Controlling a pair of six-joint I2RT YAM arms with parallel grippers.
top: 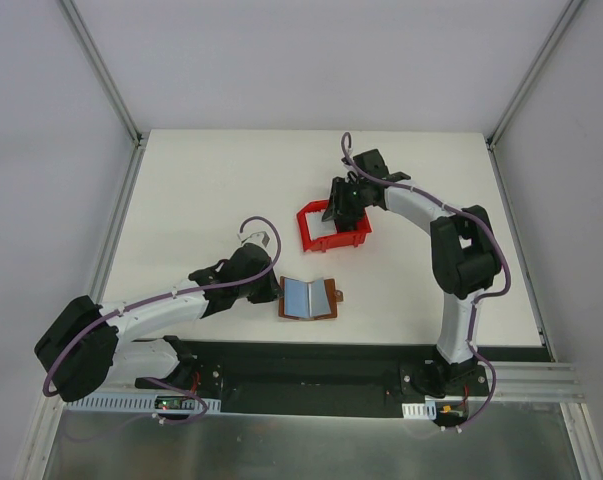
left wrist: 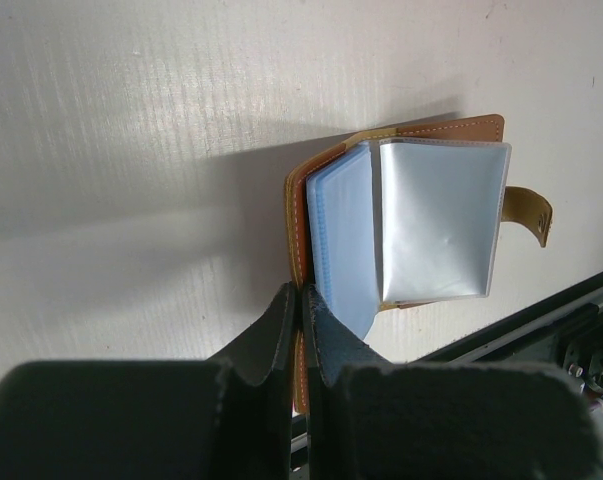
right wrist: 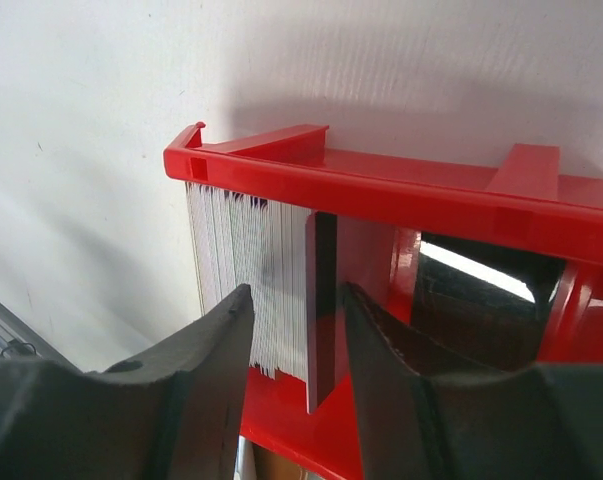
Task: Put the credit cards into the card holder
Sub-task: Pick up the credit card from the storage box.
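The brown card holder (top: 316, 300) lies open near the table's front edge, its pale blue-grey sleeves facing up. In the left wrist view its cover (left wrist: 296, 215) stands up and a clear sleeve (left wrist: 436, 220) fans to the right. My left gripper (top: 277, 291) is shut on the edge of the left cover (left wrist: 301, 300). The credit cards (right wrist: 243, 255) stand on edge as a stack inside the red bin (right wrist: 381, 185). One card (right wrist: 319, 320) stands slightly apart from the stack. My right gripper (right wrist: 296, 295) is open inside the bin (top: 306, 232), its fingers on either side of that card.
The holder's clasp tab (left wrist: 529, 212) sticks out to the right. A black base rail (top: 311, 360) runs along the near edge just below the holder. White walls and metal frame posts bound the table.
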